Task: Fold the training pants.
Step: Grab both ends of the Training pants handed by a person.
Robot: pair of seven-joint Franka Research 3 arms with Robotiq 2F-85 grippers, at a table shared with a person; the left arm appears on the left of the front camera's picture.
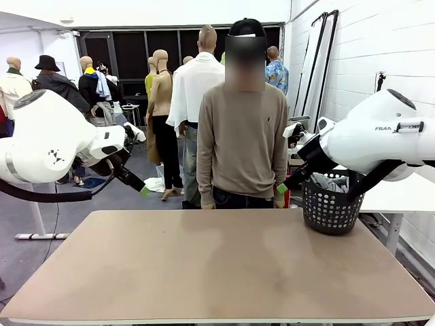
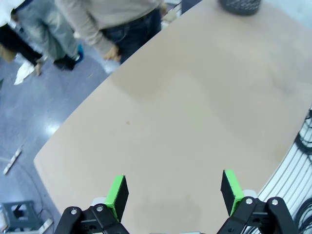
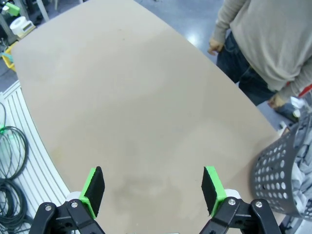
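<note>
Bunched light-grey fabric, the training pants (image 1: 329, 182), lies inside the black perforated basket (image 1: 331, 212) at the table's far right; most of it is hidden by the basket wall. A strip of the same fabric (image 3: 305, 165) shows over the basket rim in the right wrist view. My left gripper (image 1: 141, 189) hangs open above the table's far left edge, nothing between its green pads. My right gripper (image 1: 283, 187) hangs open just left of the basket, also holding nothing. The wrist views show each gripper, left (image 2: 175, 189) and right (image 3: 153, 189), open over bare tabletop.
The tan table (image 1: 217, 265) carries the basket (image 3: 282, 181) at its far right corner. A person in a beige sweater (image 1: 241, 136) stands at the far edge, hands (image 1: 207, 203) hanging at the sides. Cables (image 3: 9, 161) lie beside the near edge.
</note>
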